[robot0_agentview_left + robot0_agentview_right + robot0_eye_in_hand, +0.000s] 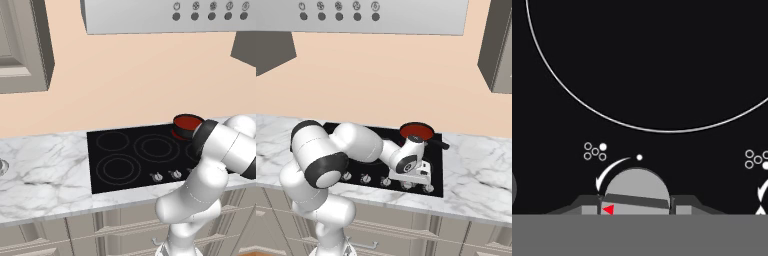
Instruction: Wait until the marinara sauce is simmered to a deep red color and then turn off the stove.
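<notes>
Marble tabletop (40, 170) carries my stove (120, 150); my arm hides its right side. Marinara sauce (417, 131) sits deep red at the back. My tool (636, 209) is clamped on a knob (637, 190), fingertips half cut off.

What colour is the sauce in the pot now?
Deep red marinara sauce, clearest in the right base view.

Stove (125, 155) right end hidden behind the arm (220, 150) in left base view; pot (186, 126) partly covered by it too; knob (637, 192) cut off at the bottom of hand view, lower half not visible; burner ring (662, 131) cropped by the top and sides; hood button (339, 16) symbols too small to read
</notes>
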{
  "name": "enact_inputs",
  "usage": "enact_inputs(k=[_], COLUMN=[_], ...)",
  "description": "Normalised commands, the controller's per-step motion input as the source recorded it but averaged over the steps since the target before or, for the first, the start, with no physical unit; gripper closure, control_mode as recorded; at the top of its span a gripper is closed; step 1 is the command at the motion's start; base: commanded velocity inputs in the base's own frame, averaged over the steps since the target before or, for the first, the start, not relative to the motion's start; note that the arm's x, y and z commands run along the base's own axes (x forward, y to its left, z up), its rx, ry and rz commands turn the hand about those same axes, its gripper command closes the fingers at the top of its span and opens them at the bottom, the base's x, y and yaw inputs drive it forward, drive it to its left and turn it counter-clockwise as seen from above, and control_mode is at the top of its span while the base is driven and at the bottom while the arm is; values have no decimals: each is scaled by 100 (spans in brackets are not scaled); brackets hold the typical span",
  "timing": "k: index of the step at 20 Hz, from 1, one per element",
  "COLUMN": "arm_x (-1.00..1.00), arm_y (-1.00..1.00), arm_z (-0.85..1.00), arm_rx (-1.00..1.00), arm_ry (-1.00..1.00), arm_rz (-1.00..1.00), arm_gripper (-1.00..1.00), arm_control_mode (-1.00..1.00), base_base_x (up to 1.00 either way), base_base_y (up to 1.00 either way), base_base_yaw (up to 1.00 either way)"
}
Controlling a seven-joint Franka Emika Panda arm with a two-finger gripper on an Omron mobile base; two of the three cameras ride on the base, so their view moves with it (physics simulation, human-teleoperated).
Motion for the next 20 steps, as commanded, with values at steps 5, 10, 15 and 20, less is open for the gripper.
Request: enact_inputs(k=[5,10,15,20], arm_x=[0,0,0,0], arm_y=[0,0,0,0], arm_z=[0,0,0,0], arm_rx=[0,0,0,0], arm_ry=[0,0,0,0], arm_rz=[0,0,-6,-14], arm_gripper=[100,100,100,100], arm_control_mode=[-100,-100,-100,-100], base_base_x=[0,0,0,0], base_base_y=[0,0,0,0], base_base_yaw=[0,0,0,0])
